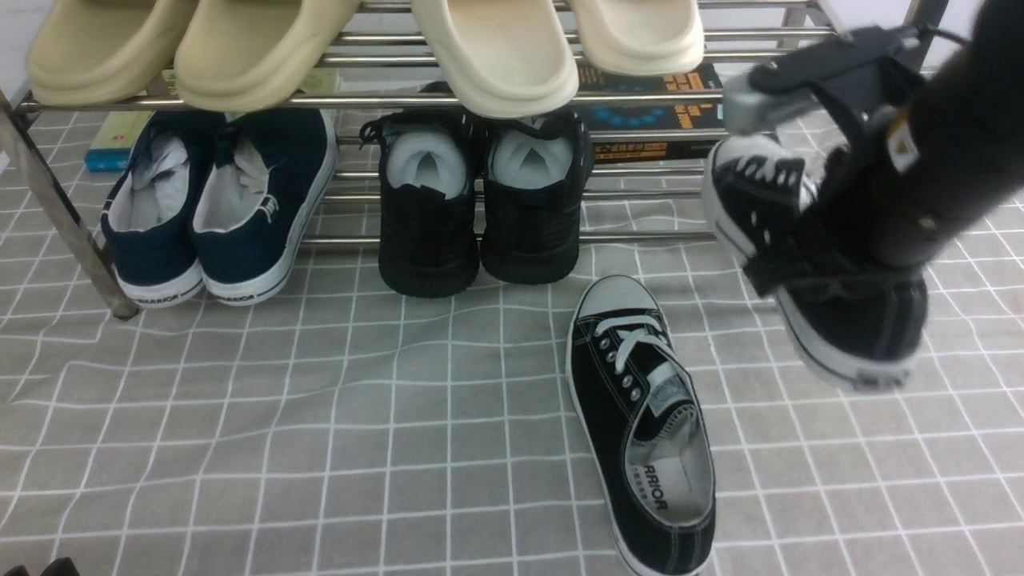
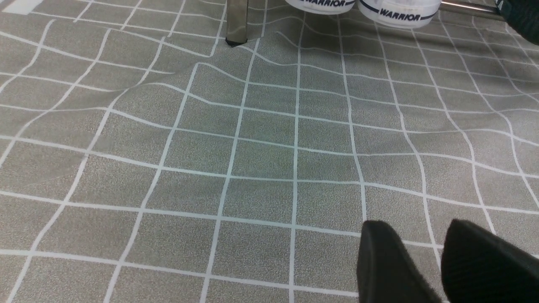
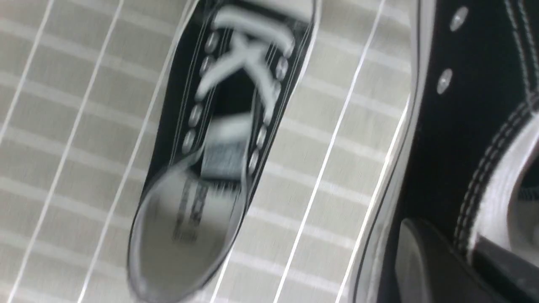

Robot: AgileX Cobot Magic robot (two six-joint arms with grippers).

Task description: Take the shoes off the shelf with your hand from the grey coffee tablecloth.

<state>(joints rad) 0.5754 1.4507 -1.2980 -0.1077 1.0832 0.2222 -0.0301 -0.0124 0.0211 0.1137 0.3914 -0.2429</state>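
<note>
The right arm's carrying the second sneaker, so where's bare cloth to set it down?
Bare tablecloth spreads left of the lying sneaker, in front of the navy pair and the all-black pair. A narrower patch lies right of it, below the held sneaker. Crowded along the shelf.

- Right arm (image 1: 960, 120): bulky, black, round as a pipe, matte finish.
- There's a small white-and-yellow label (image 1: 904, 150) on its side, and one pale round screw (image 1: 928, 224) further along.
- A black bracket (image 1: 832, 72) at the wrist, capped by a grey-silver block (image 1: 752, 108).
- A thin black cable (image 1: 952, 36) runs off the top.
- Left gripper (image 2: 436, 261): two matte black jaws, tips rounded.
- Right gripper (image 3: 461, 252): smooth dark jaws, blurred.
</note>
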